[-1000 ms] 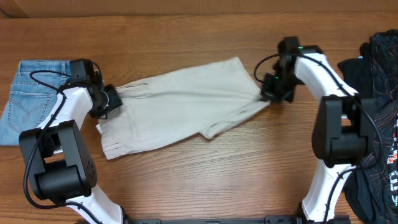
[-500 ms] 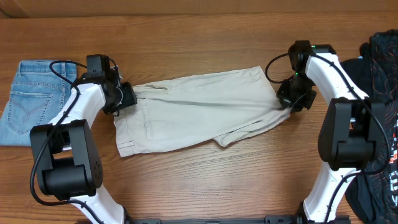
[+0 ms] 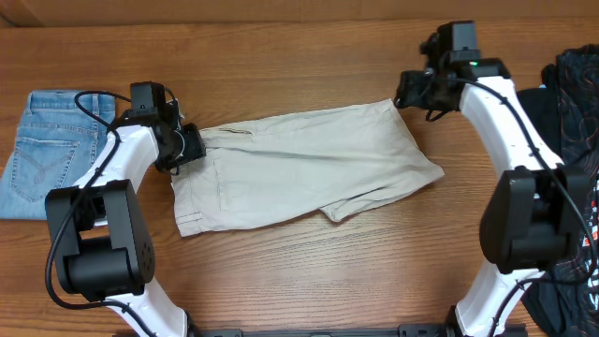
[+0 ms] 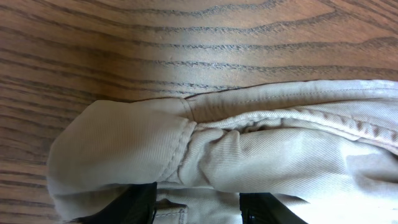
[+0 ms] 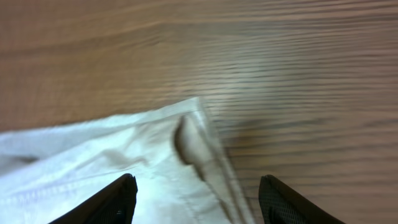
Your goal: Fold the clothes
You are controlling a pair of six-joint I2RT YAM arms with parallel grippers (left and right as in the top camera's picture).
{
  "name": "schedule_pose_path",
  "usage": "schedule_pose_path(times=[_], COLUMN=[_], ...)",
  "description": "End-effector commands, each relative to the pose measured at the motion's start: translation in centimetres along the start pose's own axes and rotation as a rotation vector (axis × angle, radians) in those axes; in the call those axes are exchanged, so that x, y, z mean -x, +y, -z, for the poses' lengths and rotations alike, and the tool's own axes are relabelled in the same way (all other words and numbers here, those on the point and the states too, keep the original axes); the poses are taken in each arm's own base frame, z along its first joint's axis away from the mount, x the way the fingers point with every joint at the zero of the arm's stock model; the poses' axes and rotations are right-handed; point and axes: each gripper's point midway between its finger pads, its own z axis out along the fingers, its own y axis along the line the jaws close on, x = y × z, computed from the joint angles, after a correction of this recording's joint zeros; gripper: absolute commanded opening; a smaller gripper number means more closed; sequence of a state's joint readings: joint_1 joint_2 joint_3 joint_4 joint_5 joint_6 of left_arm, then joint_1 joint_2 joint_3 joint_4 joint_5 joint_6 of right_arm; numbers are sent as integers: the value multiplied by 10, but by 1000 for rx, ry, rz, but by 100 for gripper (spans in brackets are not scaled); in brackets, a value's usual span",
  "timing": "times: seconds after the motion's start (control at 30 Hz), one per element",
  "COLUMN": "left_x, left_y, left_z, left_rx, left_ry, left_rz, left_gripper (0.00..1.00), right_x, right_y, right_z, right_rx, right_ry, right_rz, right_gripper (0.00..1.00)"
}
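Overhead change: my right gripper [image 3: 410,94] let go, now wide open at the shorts [image 3: 299,168] far leg corner.
Left gripper [image 3: 192,147]: still part open at the waistband [image 3: 184,201].
Meaning: regrasp before folding.

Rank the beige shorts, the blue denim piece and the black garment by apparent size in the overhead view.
1. beige shorts, clearly largest.
2 and 3. black garment and blue denim piece: unsure, because the frame edge cuts off the black garment.
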State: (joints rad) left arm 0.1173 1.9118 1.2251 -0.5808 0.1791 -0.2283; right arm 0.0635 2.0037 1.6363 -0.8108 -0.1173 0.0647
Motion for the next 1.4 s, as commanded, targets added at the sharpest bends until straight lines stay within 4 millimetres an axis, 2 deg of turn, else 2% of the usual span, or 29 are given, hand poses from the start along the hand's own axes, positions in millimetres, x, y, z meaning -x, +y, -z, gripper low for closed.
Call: schedule_pose_path(times=[0.0,0.07,0.17,0.23,0.3,0.33,0.37,0.47,0.57,0.6,0.7,0.8,0.87,0.9,0.97,1.03,1.1,1.2,1.27,1.3,1.33,1.37], left_x=[7,7,7,7,7,6,6,6,6,5,5,6,6,8,12,19,32,52,69,72,76,77], left_y=[4,4,4,4,4,4,4,4,5,5,5,5,10,12,12,10,5,-4,-12,-13,-16,-19], left_z=[-2,-1,-1,-1,-1,-1,-2,-1,-1,-1,-1,-1,-1,-1,0,4,14,35,60,67,80,91], left_rx=[27,27,27,28,27,28,28,28,31,32,33,35,64,74,78,74,67,58,56,57,58,58], left_ry=[-12,-13,-13,-13,-12,-10,-10,-9,-9,-7,-6,-7,-13,-18,-31,-48,-78,-125,-160,-166,-171,-168], left_rz=[-24,-24,-24,-24,-24,-24,-24,-23,-24,-23,-23,-23,-23,-23,-25,-27,-31,-58,-92,-92,-92,-91], left_gripper=[47,47,47,47,47,47,47,47,47,46,46,46,46,47,47,48,52,65,70,71,72,79], right_x=[-14,-23,-28,-29,-29,-28,-26,-19,-6,1,11,13,11,9,4,3,7,18,25,26,26,24], right_y=[19,33,37,38,38,38,38,30,-4,-23,-35,-36,-37,-37,-37,-37,-38,-34,-28,-27,-23,-20], right_z=[-30,-44,-55,-62,-67,-69,-69,-70,-69,-67,-65,-65,-65,-65,-64,-59,-42,-9,19,23,36,46], right_rx=[55,100,106,107,107,108,108,60,-111,-189,-195,-188,-190,-192,-196,-199,-203,-196,-186,-184,-181,-179], right_ry=[62,91,108,109,106,101,94,65,10,-26,-66,-75,-66,-59,-40,-30,-31,-68,-106,-110,-118,-119], right_rz=[99,158,170,173,170,171,172,145,-5,-103,-180,-185,-185,-185,-185,-185,-193,-190,-180,-175,-155,-145], right_gripper=[66,67,66,57,29,10,4,4,4,4,4,6,37,47,55,58,59,60,61,61,61,61])
